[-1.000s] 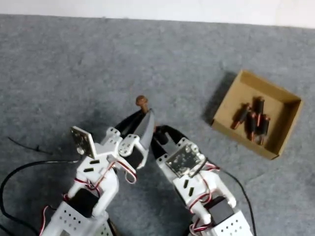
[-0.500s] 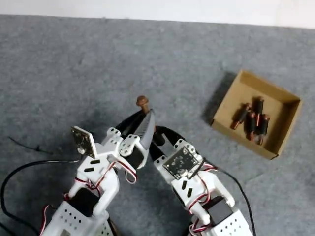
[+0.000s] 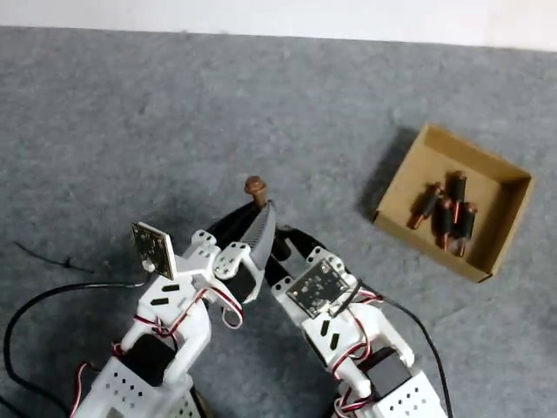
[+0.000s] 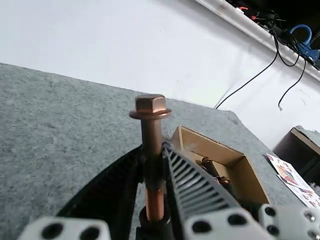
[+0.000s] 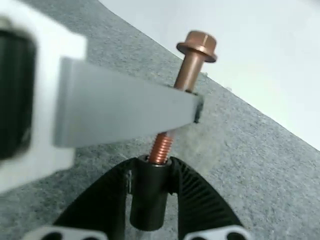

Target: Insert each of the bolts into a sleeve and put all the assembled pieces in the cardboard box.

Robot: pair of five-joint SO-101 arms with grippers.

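My left gripper (image 4: pixel 152 165) is shut on a copper bolt (image 4: pixel 151 145), head up, above the grey mat. Its threaded end enters a black sleeve (image 5: pixel 149 197) that my right gripper (image 5: pixel 150 200) is shut on just below. From above, the bolt's head (image 3: pixel 255 185) pokes out past the left gripper (image 3: pixel 258 228), with the right gripper (image 3: pixel 280 248) close beside it. The cardboard box (image 3: pixel 485 177) at the right holds several assembled pieces (image 3: pixel 448 215). The box (image 4: pixel 197 146) also appears behind the bolt in the left wrist view.
Both arm bases (image 3: pixel 157 366) sit at the mat's near edge, with cables (image 3: pixel 43 296) trailing at the left. A white wall (image 3: pixel 278 16) borders the far side. Open grey mat (image 3: pixel 157 113) lies to the far left.
The left gripper and its bolt have shifted slightly toward the near side and down, so the bolt's thread sits lower into the sleeve. The right arm barely moved.
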